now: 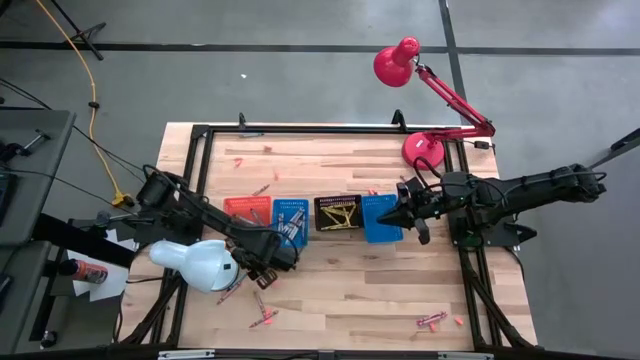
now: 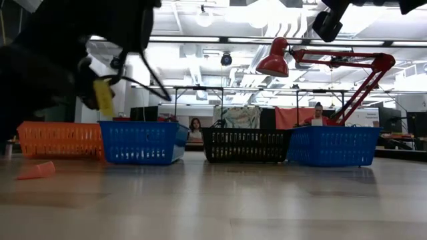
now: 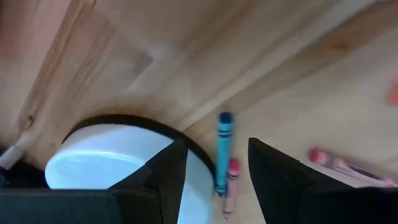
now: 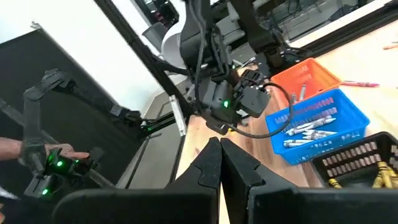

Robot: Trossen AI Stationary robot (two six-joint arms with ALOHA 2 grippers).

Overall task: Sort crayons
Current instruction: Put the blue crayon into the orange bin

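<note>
Left gripper (image 3: pixel 211 177) hangs low over the wood table (image 1: pixel 340 290), fingers spread apart with nothing between them, right above a blue crayon (image 3: pixel 222 149) and a pink crayon (image 3: pixel 229 190) lying side by side. The wrist view shows those two; from overhead the arm partly hides them. Right gripper (image 1: pixel 397 214) is pinched together over the far-right blue mesh basket (image 1: pixel 382 222).

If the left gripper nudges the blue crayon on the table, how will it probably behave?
The blue crayon looks thin and round, so it would probably roll. It touches a pink crayon, which may shift too. It seems stiff and light.
</note>
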